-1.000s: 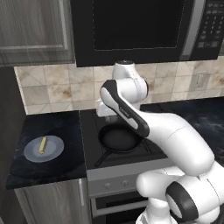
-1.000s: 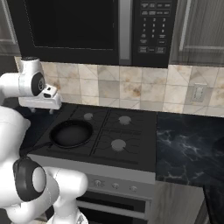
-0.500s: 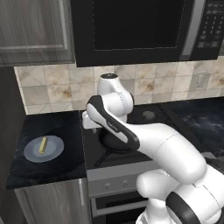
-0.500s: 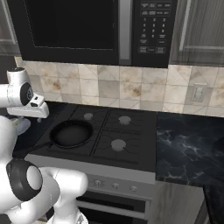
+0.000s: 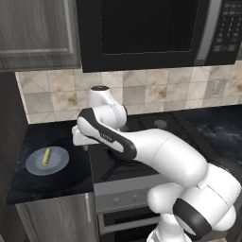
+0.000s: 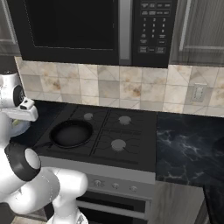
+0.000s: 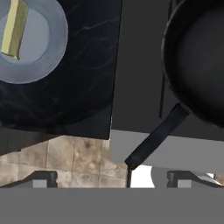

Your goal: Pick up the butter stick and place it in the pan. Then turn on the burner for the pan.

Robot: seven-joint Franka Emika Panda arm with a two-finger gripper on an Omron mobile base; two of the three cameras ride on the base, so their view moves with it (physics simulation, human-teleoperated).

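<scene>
Butter stick (image 7: 14,28) lies on the grey-blue plate (image 7: 50,43), up in the corner of our hand view, and in the left base view we find it on that plate (image 5: 56,163) on the dark counter (image 5: 47,182) left of the stove. We have nothing in our grip: the gripper (image 7: 111,177) has its jaws spread wide, two dark tips standing far apart at the bottom of the hand view, above the counter's front edge between plate and pan.

Pan (image 6: 71,133) sits on the front left burner, black and empty, its straight handle (image 7: 155,138) pointing out over the stove's front edge, close beside our line of travel.

So we judge the reach for the butter is the step in hand, nothing placed, no knob (image 6: 115,185) touched. What could go wrong? We are off to one side of the bar, so a descent from here would land on bare counter or clip the plate's rim and skid it. The bar is thin and lies at a slant; jaws not turned across its narrow width could push it along the plate instead of closing on it. And swinging back, the arm could catch that jutting handle and knock the pan off its burner.
</scene>
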